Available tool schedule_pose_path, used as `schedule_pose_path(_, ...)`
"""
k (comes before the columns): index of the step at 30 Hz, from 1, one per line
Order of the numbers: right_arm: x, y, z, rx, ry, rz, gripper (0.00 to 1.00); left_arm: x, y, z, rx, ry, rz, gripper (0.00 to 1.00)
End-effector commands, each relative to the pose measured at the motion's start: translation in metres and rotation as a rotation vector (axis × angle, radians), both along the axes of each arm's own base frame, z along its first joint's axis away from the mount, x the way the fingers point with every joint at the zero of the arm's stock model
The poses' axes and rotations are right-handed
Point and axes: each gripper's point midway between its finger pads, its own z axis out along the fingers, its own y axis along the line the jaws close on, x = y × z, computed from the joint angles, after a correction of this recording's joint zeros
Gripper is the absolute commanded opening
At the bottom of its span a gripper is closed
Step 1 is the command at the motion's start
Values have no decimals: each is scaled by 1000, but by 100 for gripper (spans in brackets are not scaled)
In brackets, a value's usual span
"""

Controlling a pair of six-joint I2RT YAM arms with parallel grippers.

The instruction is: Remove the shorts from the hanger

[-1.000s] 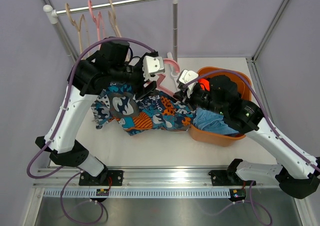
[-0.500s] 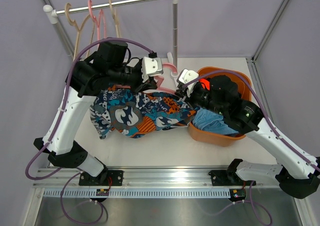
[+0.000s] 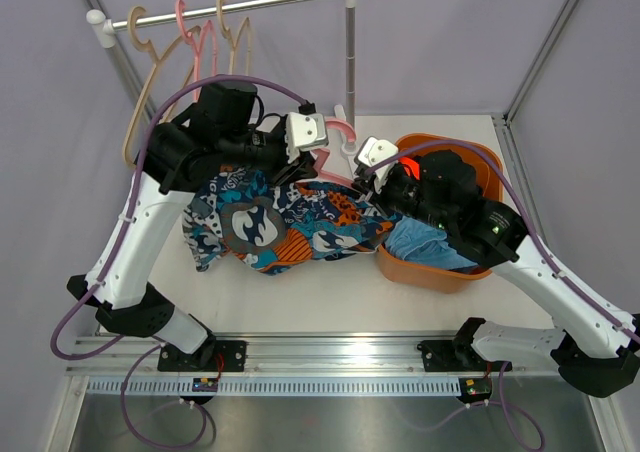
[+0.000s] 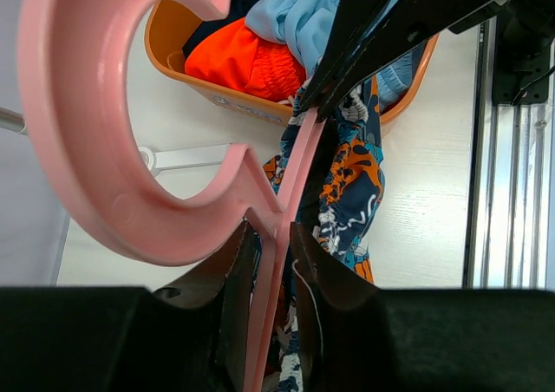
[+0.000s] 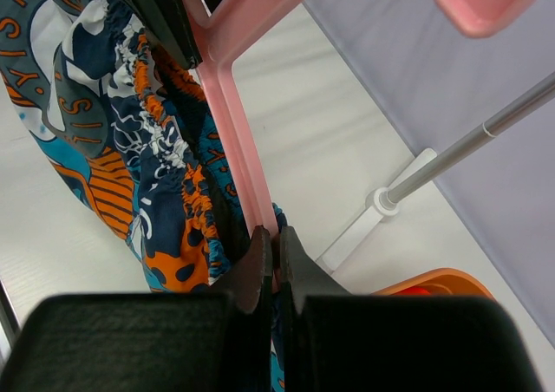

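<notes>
The multicolour print shorts (image 3: 280, 222) hang bunched on a pink hanger (image 3: 335, 160) above the table. My left gripper (image 3: 300, 167) is shut on the hanger's neck just below the hook (image 4: 270, 245). My right gripper (image 3: 362, 187) is shut on the hanger's bar at its end (image 5: 276, 245), where the shorts' gathered waistband (image 5: 186, 192) sits. The print shorts also show in the left wrist view (image 4: 351, 184). Orange-red shorts (image 4: 243, 58), light blue shorts (image 4: 303, 6) and dark navy shorts (image 3: 450, 167) lie in the orange basket (image 3: 487, 157).
A clothes rail (image 3: 230, 7) at the back holds several empty hangers (image 3: 150, 62), swung out to the left. Its upright pole (image 3: 350, 62) and white foot (image 5: 373, 214) stand just behind the grippers. The basket is at the right, under my right arm.
The empty hangers on the rail have swung out to the left. The print shorts have shifted a little under the hanger. My right gripper keeps its hold.
</notes>
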Motion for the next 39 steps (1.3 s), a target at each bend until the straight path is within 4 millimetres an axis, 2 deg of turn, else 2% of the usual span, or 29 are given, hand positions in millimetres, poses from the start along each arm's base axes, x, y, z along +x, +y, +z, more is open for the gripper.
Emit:
schedule_pose_path(1, 8, -9, 64, 146, -132, -70, 0, -18, 1, 8, -35, 12, -44, 27)
schedule_pose_path(5, 10, -11, 64, 146, -140, -88, 0, -19, -1, 5, -31, 23, -54, 29)
schedule_pose_path(17, 14, -19, 78, 149, -176, -127, 0, -19, -6, -1, -27, 49, -75, 45)
schedule_pose_path(23, 10, -22, 82, 155, -184, -123, 0, -13, -8, -7, -13, 56, -58, 45)
schedule_pose_path(28, 5, -26, 85, 165, -189, -115, 0, 2, -7, -9, -1, 37, 2, 44)
schedule_pose_path(30, 4, -27, 86, 168, -188, -115, 0, 13, -4, -10, 12, 14, 61, 51)
schedule_pose_path(39, -2, -27, 83, 170, -179, -89, 0, 33, 5, 4, 9, -59, 135, 59)
